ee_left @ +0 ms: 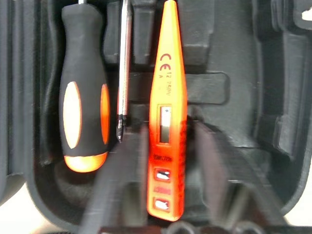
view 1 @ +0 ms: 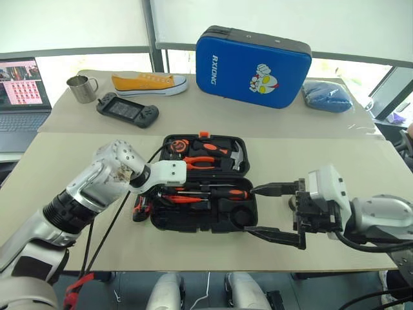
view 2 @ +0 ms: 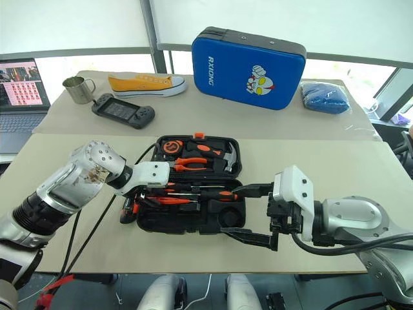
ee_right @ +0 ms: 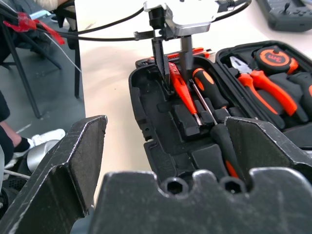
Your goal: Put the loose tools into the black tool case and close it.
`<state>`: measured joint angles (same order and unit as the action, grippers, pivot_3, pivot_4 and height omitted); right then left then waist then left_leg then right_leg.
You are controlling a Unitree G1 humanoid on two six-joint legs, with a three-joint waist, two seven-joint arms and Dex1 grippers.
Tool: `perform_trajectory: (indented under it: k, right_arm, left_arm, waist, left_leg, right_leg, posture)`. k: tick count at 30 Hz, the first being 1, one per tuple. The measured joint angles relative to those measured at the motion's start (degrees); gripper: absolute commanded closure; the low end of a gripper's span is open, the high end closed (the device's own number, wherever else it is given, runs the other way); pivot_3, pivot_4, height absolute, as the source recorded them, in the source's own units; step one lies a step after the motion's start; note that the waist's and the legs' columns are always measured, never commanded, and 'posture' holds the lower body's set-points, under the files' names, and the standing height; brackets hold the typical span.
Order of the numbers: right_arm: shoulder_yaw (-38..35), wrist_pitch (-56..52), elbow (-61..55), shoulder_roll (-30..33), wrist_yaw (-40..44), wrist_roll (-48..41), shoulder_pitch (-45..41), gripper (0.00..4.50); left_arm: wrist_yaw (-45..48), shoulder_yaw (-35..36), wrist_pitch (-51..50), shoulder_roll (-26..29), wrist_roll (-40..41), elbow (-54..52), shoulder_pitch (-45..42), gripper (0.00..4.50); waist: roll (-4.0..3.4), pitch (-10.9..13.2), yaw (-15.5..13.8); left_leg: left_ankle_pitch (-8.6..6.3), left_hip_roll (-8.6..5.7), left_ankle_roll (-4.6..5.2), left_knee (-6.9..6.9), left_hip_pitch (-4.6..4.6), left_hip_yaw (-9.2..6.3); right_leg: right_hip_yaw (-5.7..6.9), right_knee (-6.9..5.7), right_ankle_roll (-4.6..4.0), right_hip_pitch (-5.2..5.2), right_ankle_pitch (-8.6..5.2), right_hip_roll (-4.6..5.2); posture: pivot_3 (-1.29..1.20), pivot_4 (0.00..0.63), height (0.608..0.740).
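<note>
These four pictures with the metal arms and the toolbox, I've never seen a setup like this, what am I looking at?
A two-armed robot at a table. The two wide pictures come from cameras in its head; the two close-ups from cameras on its wrists. An open black tool case lies before it, with a blue case, yellow shoe, metal mug and game console behind. The left pincer reaches into the case with its fingers either side of a slim orange pen-like tool, beside a screwdriver. The right pincer waits open, empty.

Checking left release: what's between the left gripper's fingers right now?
The slim orange pen-like tool, lying in the black tool case; left gripper fingers stand apart on either side, per the left wrist view.
</note>
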<state>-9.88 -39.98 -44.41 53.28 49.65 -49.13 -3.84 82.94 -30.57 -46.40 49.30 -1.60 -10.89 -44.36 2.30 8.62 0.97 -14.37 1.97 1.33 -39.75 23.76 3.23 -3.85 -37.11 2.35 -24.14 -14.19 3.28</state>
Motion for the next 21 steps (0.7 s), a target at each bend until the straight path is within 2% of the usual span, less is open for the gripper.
perform_trajectory:
  k: [2, 4, 7, 10, 11, 12, 18, 21]
  right_arm:
    - [0.0, 0.0, 0.0, 0.0, -0.2, 0.0, 0.0, 0.0]
    - [0.0, 0.0, -0.1, 0.0, -0.3, -0.1, 0.0, 0.0]
    - [-0.1, -0.1, -0.1, 0.0, -1.2, -0.5, 0.1, 0.0]
    - [-0.3, -0.5, -0.1, 0.1, -1.8, -1.1, 0.3, 0.0]
    - [-0.4, -0.7, -0.1, 0.2, -2.0, -1.5, 0.4, 0.0]
    - [-0.5, -0.7, -0.2, 0.3, -2.1, -1.7, 0.4, 0.0]
    - [-0.8, -1.9, -0.1, 0.7, -3.0, -3.2, -0.4, 0.0]
    - [-2.0, -2.7, -0.1, 1.6, -3.7, -4.1, -0.4, 0.0]
  left_arm:
    - [0.9, 0.2, -0.7, 0.0, 1.9, 0.0, 0.4, 0.81]
    - [1.5, 1.8, -1.6, 0.1, 4.5, -0.1, 0.7, 0.81]
    - [1.5, 11.2, -2.4, 0.4, 11.1, 0.1, 1.0, 0.81]
    - [1.0, 20.1, -1.6, 0.3, 17.0, 0.4, 3.8, 1.5]
    - [0.8, 22.1, -0.6, -0.1, 18.6, 0.8, 5.7, 1.97]
    - [0.5, 22.9, 0.2, -0.5, 19.3, 1.3, 7.1, 2.22]
    - [-3.6, 23.9, 9.2, -3.3, 19.7, 7.4, 15.5, 4.43]
    - [-4.2, 23.9, 11.8, -3.7, 19.9, 7.4, 16.8, 4.43]
  waist:
    - [0.02, 0.0, -0.2]
    - [0.04, 0.0, -0.3]
    - [0.07, 0.0, -0.3]
    - [0.06, 0.0, -0.3]
    - [0.06, 0.0, -0.3]
    - [0.06, 0.0, -0.3]
    - [0.09, 0.1, -0.5]
    - [0.09, 0.1, -0.7]
  left_leg:
    - [0.0, 0.0, 0.0, -0.02, 0.06, -0.01]
    - [0.0, 0.0, 0.0, -0.05, 0.09, -0.01]
    - [0.0, -0.01, 0.0, -0.07, 0.11, -0.03]
    - [0.0, -0.01, 0.0, -0.05, 0.08, -0.04]
    - [0.0, -0.01, 0.0, -0.05, 0.07, -0.04]
    - [0.0, -0.01, 0.0, -0.05, 0.06, -0.04]
    - [0.0, -0.03, 0.0, -0.06, 0.09, -0.03]
    - [0.0, -0.03, 0.0, -0.06, 0.09, -0.03]
  right_leg:
    - [0.02, 0.0, 0.01, -0.04, 0.0, 0.01]
    - [0.03, -0.01, 0.02, -0.04, 0.01, 0.04]
    - [0.07, -0.02, 0.03, -0.05, 0.02, 0.08]
    - [0.07, -0.02, 0.04, -0.03, 0.02, 0.1]
    - [0.07, -0.02, 0.04, -0.02, 0.02, 0.1]
    - [0.07, -0.02, 0.04, -0.01, 0.02, 0.1]
    - [0.09, -0.01, 0.05, -0.02, 0.03, 0.14]
    - [0.09, 0.0, 0.06, -0.01, 0.03, 0.15]
  posture:
    - [0.0, 0.15, 0.739]
    - [0.0, 0.15, 0.739]
    - [0.0, 0.15, 0.739]
    - [0.0, 0.15, 0.739]
    - [0.0, 0.15, 0.739]
    - [0.0, 0.15, 0.739]
    - [0.0, 0.15, 0.739]
    - [0.0, 0.15, 0.739]
